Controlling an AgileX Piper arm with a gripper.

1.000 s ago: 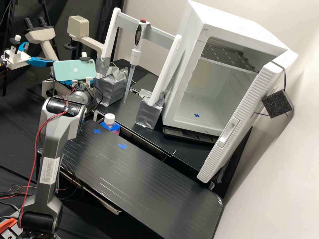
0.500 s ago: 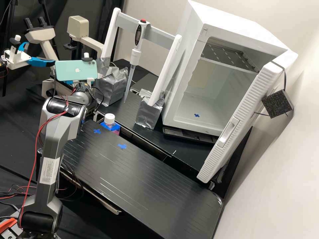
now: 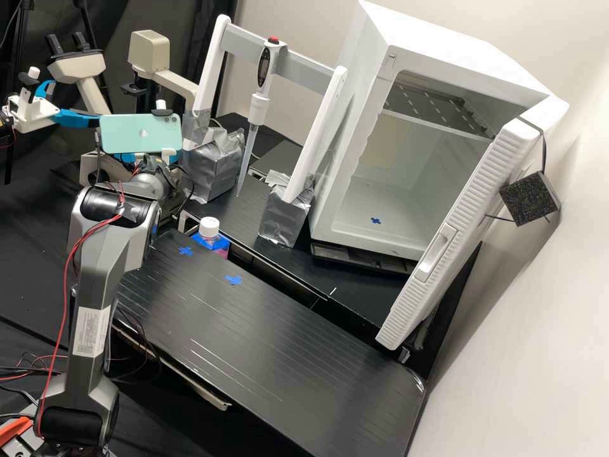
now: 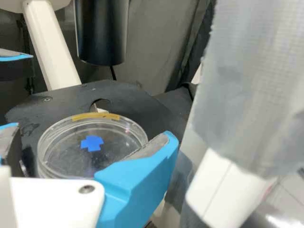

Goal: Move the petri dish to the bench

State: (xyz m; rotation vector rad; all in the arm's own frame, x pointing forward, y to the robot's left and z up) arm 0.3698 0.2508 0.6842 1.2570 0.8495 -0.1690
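Petri dish (image 4: 71, 154): shallow, round, clear, apparently of thin plastic or glass (not to be settled by sight alone). Expected to handle as light and stiff, with smooth, rather slippery walls; liable to skid under a one-sided push, and to crack or spring loose under too hard a squeeze. Best taken across the full width at the side wall, on opposite sides, low enough to catch the base as well as any lid, with modest, even pressure and a level lift. Amber strip (image 4: 95, 116) along part of the rim: a less even surface, preferably avoided in gripping.

Position: flat on the dark stage plate (image 4: 142, 107), over a blue cross mark (image 4: 91, 143) (visible through the clear dish), with a black cylinder (image 4: 100, 38) above the plate; transfer to the desk (image 3: 273, 343) not yet made.

Hand (image 4: 90, 135): open, with fingers (image 4: 142, 183) spread about the dish and no firm grip apparent. Dish, relative to the hand: just ahead of the white body (image 4: 52, 202) and between the two fingers, one of them overlapping the edge in the wrist view (actual contact on that side not determinable).
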